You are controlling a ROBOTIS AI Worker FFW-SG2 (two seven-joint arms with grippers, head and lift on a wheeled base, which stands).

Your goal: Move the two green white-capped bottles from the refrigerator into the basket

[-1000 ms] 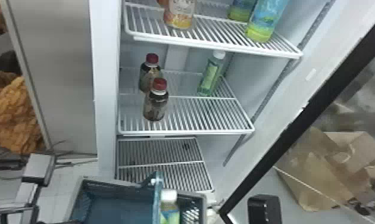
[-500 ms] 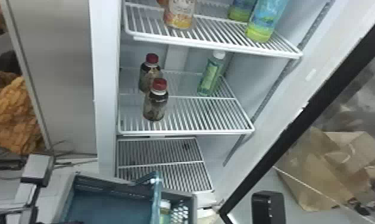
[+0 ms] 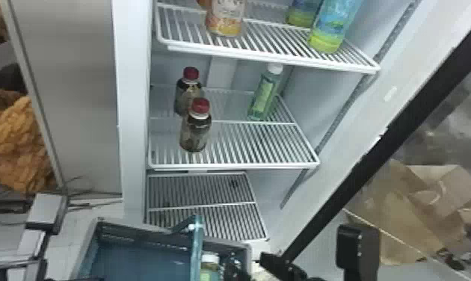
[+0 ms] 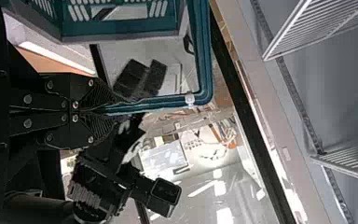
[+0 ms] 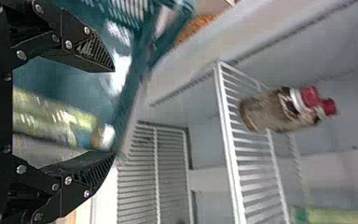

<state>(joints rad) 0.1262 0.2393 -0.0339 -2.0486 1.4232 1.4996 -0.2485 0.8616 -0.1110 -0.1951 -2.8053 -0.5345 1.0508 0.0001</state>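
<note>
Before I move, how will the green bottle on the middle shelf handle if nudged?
The green white-capped bottle looks tall and narrow, so it may tip. Once down, its rounded sides would probably roll. The barred wire shelf might catch its base.

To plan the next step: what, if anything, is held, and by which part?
The left gripper holds the basket by its handle; the right gripper, open, holds nothing.

From above, the head view looks forward and down into the refrigerator (image 3: 134, 112), basket (image 3: 148, 232) at seven o'clock. The left wrist view looks closely along the handle (image 4: 205, 56), the right from just by the basket; all share basket and wire shelves (image 5: 230, 140).
</note>
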